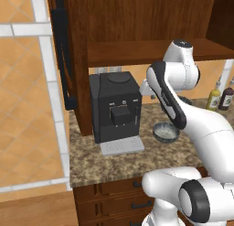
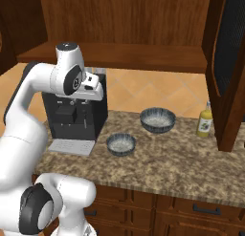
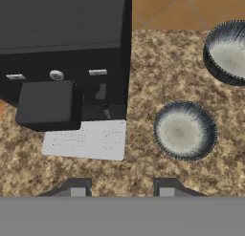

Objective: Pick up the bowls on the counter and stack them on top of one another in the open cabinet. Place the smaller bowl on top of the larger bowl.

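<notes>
Nearest, on the speckled counter (image 2: 191, 158), sits the smaller bowl (image 2: 120, 144), just right of the coffee machine (image 2: 74, 118) and its pale drip tray (image 2: 72, 147). Farther back and to the right rests the larger bowl (image 2: 157, 120), well apart from it, with a yellow bottle (image 2: 205, 121) beyond on the right. Above the counter hangs the gripper (image 3: 118, 188), jaws parted and grasping nothing. Higher still, the open cabinet (image 2: 129, 56) shows its wooden shelf.

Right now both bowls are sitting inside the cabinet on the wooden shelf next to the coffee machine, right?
Not quite. Both bowls, the smaller bowl and the larger bowl, sit on the counter, not the cabinet shelf. The right base view shows it. The coffee machine is beside them, as you said.
</notes>
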